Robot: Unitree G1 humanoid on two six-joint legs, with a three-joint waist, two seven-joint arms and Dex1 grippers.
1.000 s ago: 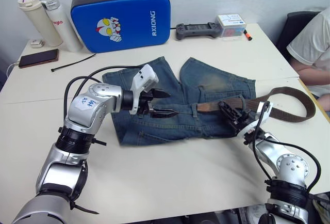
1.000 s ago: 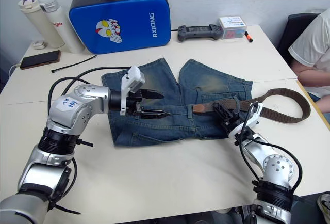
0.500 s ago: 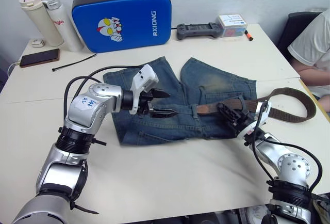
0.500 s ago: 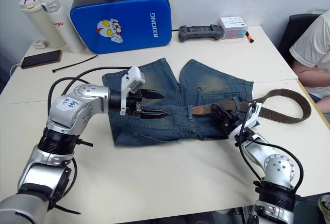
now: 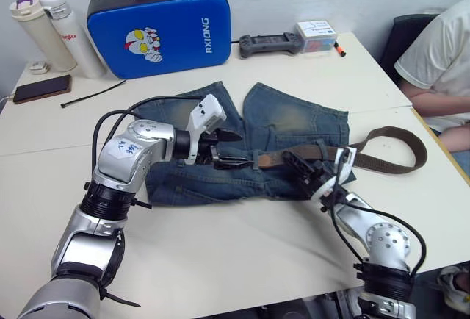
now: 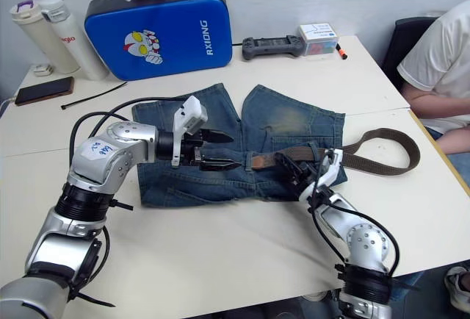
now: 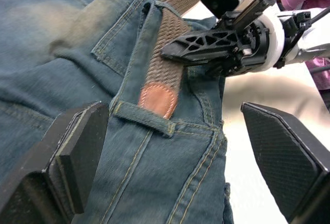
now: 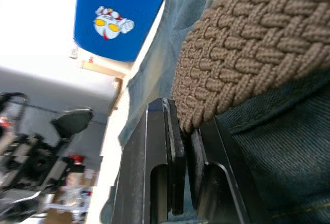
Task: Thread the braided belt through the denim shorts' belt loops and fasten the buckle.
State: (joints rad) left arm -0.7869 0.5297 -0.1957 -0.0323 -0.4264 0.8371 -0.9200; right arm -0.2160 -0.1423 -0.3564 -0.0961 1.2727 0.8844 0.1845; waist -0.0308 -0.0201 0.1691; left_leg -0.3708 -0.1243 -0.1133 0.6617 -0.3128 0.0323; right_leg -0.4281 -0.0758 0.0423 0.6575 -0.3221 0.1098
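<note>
The denim shorts lie flat mid-table. The braided belt runs along their waistband, and its free length loops off to the right. Its leather tip rests at a belt loop and partly tucks under it. My right gripper is shut on the belt strap just right of the tip. Just left of the tip, my left gripper hovers over the waistband, open, with its fingers spread wide around the loop. The buckle is hidden.
A blue case, two bottles, a phone and a black cable tie sit at the back left. A controller and a small box sit behind. A person sits at the right edge.
The camera has shifted. My right gripper has moved leftward together with the belt and shorts, bringing the leather tip closer to my left gripper, which has stayed open in place.
</note>
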